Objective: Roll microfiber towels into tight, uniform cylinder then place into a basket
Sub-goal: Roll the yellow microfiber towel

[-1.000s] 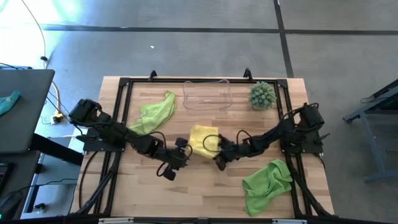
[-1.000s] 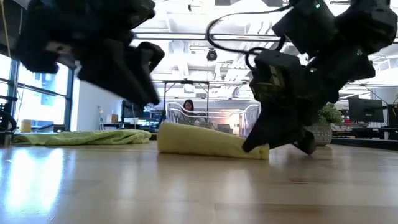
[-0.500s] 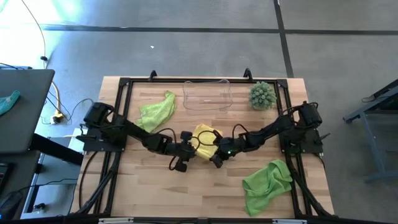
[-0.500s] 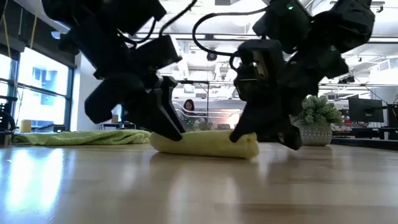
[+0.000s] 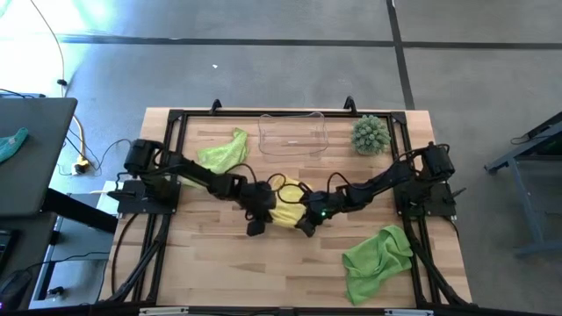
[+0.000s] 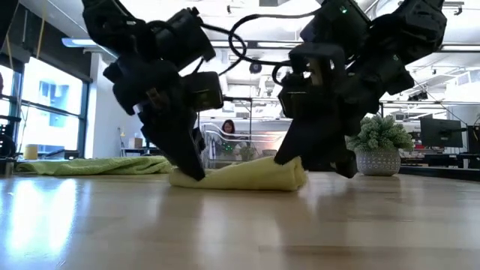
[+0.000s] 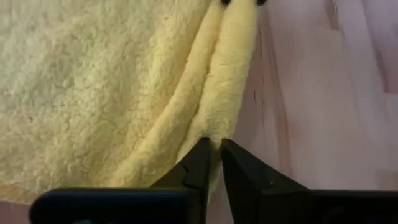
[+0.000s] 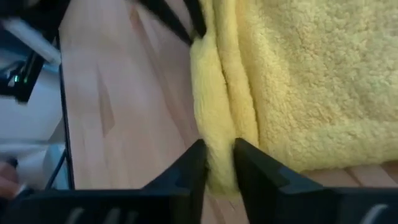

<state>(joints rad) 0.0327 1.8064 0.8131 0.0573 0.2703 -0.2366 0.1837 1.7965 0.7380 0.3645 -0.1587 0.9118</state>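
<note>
Mid-table, we are seeing the yellow towel [image 5: 285, 211] mostly hidden overhead by both arms. The low view is showing it lying as a loose, flattened roll [image 6: 240, 177]. The wrist views are showing the left gripper [image 7: 213, 163] pinching its folded edge and the right gripper opening around it at the opposite end.

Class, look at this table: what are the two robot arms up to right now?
Both arms are working on the yellow towel at the middle of the table. The left gripper pinches a fold at one end, and the right gripper is opening around the fold at the other end. The roll is only begun. Two green towels lie loose, and the clear basket at the far edge holds nothing yet.
</note>
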